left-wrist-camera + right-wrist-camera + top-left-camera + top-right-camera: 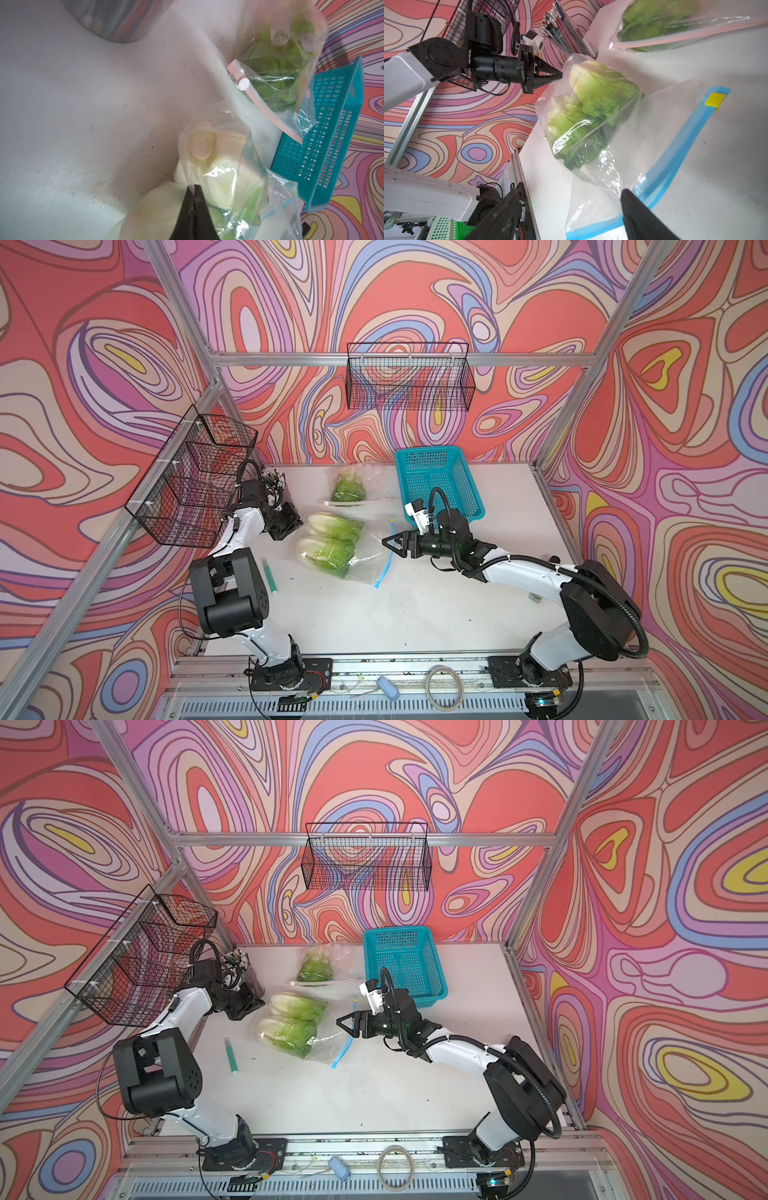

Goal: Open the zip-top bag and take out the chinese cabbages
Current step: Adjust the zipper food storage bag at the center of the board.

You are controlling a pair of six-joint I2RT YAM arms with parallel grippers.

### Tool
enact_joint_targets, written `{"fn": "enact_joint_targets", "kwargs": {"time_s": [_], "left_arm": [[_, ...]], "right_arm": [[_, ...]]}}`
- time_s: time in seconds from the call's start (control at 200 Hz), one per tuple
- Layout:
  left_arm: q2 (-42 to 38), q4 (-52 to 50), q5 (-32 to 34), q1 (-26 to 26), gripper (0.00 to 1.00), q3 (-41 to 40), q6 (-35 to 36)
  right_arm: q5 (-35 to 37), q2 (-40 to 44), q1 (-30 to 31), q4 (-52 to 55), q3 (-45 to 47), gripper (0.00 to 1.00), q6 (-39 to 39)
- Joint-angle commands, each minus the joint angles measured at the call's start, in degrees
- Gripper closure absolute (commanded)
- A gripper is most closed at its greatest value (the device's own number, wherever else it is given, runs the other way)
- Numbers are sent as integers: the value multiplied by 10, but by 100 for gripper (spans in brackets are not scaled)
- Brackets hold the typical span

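The zip-top bag (365,562) (322,1046) is clear with a blue zip strip (384,570) and lies mid-table. The chinese cabbages (332,541) (291,1019) are inside it, white stem ends toward my left gripper. My left gripper (300,525) (195,186) is shut on a pinch of the bag's plastic (245,145) at its closed end, next to a stem end (200,148). My right gripper (390,546) (571,187) is open at the zip end. Loose plastic and the blue strip (679,149) lie between its fingers, and the yellow slider (714,99) sits at the strip's far end.
A second clear bag (347,489) of greens with a pink zip lies behind. A blue plastic basket (440,485) stands at the back right. A green pen (269,576) lies near the left arm, and a clear holder of pens (274,481) stands in the back left corner. Wire baskets (195,481) hang on the walls.
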State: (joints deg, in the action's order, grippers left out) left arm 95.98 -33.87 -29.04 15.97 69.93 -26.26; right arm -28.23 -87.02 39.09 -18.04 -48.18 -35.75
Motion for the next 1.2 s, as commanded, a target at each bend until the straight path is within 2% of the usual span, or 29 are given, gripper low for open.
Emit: {"fn": "enact_joint_targets", "kwargs": {"time_s": [0.0, 0.02, 0.09, 0.1, 0.165, 0.28, 0.686, 0.826, 1.072, 1.197], "left_arm": [[31, -40, 6, 15, 100, -3, 10], [31, -40, 6, 15, 100, -4, 10], [32, -40, 9, 16, 100, -5, 10], [32, -40, 10, 15, 100, -6, 10], [34, -41, 12, 15, 100, -6, 10], [40, -41, 13, 15, 100, -6, 8], [47, -33, 3, 15, 100, -19, -4], [51, -21, -6, 12, 100, -32, -18], [55, 13, -29, -21, 100, -67, -54], [48, 53, -52, -37, 100, -92, -97]], "right_arm": [[45, 16, 1, 24, 32, 30, 2], [48, 18, 1, 22, 35, 31, 0], [60, 24, 0, 8, 52, 58, -10], [61, 24, -1, 7, 53, 58, -11], [73, 26, -2, -11, 68, 79, -23], [85, 12, -8, -47, 87, 99, -46], [3, -158, -10, -219, 30, 100, -116], [-18, -191, -10, -266, 12, 100, -145], [-64, -257, -6, -358, -7, 100, -211], [-73, -274, 5, -366, -19, 100, -218]]}}
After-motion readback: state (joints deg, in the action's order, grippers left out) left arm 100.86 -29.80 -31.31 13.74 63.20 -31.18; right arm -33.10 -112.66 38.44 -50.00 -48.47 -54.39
